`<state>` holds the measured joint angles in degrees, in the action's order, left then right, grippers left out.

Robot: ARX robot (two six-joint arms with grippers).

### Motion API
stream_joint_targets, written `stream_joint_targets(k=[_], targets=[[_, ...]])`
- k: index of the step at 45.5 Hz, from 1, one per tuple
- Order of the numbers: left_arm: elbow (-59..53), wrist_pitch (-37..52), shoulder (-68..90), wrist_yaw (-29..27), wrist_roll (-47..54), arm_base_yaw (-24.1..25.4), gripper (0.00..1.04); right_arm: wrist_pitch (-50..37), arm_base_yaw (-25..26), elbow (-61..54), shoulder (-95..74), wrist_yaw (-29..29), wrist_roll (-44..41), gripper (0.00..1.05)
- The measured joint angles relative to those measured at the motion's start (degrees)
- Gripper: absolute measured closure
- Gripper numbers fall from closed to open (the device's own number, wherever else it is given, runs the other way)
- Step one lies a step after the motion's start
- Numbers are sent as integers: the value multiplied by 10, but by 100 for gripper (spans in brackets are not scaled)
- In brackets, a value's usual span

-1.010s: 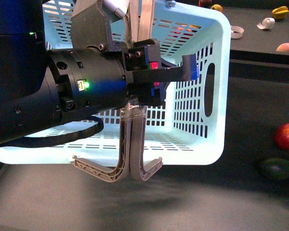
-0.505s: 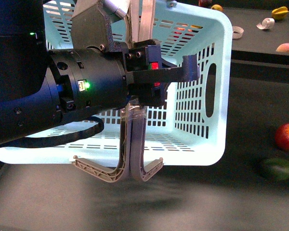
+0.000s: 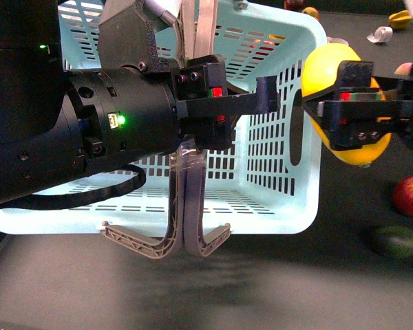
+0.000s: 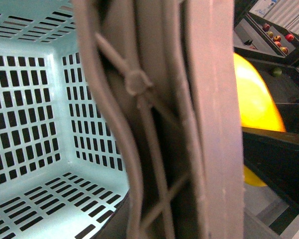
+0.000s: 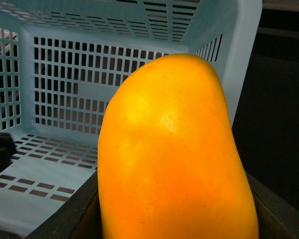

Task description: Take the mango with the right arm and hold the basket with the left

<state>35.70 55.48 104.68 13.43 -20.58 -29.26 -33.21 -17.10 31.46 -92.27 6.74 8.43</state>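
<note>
The left gripper (image 3: 261,100) pinches the taped grey-brown handles (image 3: 186,220) of the basket (image 3: 261,223), which hangs off the worktop (image 3: 193,295), tipped so that its open mouth faces the robot. In the left wrist view the handles (image 4: 154,124) fill the middle of the picture, with the basket's (image 4: 35,99) slotted walls and floor to one side. The right gripper (image 3: 351,113) is closed around the mango (image 3: 327,65), holding it in the air with its long axis upright, right at the basket's right rim. Whether fruit and rim touch cannot be told. From the right wrist the mango (image 5: 174,159) stands before the basket's (image 5: 65,79) mouth, level with that right wall's edge; from the left wrist the mango (image 4: 251,99) shows just past the handles. Below the basket's lower rim and the hanging handle ends, a broad stretch of dark worktop lies open. Toward the worktop's right side sit a red apple (image 3: 411,194) and, nearer the front edge, a dark green fruit (image 3: 397,241), both under the held mango and well apart from the basket.
</note>
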Motion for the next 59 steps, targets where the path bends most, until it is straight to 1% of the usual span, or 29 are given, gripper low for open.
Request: stream_joint_targets(k=[8,20,21,22,24,26,28,30,31,34,44,53,59], targets=[[0,0,0,0,0,0,87,-17,-15,50,-85,1,13,44],[0,0,0,0,0,0,87,-21,-16,122,-164,10,31,44],[0,0,0,0,0,0,87,-22,-16,127,-170,10,31,41],[0,0,0,0,0,0,87,-25,-16,135,-177,9,32,35],[0,0,0,0,0,0,87,-25,-16,141,-181,8,33,31],[0,0,0,0,0,0,87,-27,-16,150,-186,2,35,24],[0,0,0,0,0,0,87,-32,-16,157,-187,-14,39,15],[0,0,0,0,0,0,87,-40,-16,158,-184,-27,47,8],[0,0,0,1,0,0,87,-44,-16,158,-181,-30,51,6],[0,-1,0,1,0,0,87,-56,-14,146,-156,-49,58,9],[0,-3,3,0,-4,0,87,-56,-5,78,-35,-95,61,8],[0,-3,3,-3,-2,0,87,4,8,-7,122,-155,63,8],[0,-3,3,-2,-2,0,87,79,9,-77,258,-206,77,8]])
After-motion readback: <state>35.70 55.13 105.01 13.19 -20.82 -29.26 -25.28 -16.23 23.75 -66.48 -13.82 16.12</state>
